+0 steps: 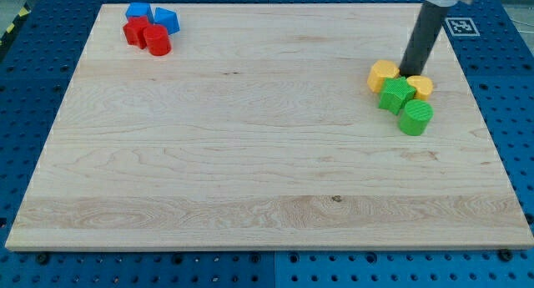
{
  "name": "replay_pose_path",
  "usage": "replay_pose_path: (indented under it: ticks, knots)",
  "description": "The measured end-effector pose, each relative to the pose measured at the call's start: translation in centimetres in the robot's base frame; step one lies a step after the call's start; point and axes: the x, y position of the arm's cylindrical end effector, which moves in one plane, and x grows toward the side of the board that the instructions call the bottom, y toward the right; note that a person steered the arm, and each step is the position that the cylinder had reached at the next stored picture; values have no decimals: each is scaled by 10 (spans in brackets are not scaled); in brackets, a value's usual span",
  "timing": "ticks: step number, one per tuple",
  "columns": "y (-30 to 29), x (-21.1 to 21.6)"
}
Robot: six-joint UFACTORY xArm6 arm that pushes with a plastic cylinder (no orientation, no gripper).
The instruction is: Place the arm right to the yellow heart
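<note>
My tip (410, 73) rests on the board at the view's right, at the top of a cluster of blocks. It sits between two yellow blocks. The larger, angular yellow block (383, 74) is just left of the tip. The smaller, rounded yellow block (422, 87), which looks like the heart, is just right of and below the tip, and seems to touch it. A green star-like block (395, 95) lies directly below the tip. A green cylinder (415, 118) lies below that.
At the view's top left, two red blocks (136, 31) (157, 41) and two blue blocks (138, 12) (166, 20) are bunched together. The wooden board (250, 154) ends close to the right of the cluster, with blue pegboard beyond.
</note>
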Motion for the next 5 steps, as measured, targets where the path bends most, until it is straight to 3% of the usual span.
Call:
replay_pose_path:
  ticks: [5]
  knots:
    - [43, 20]
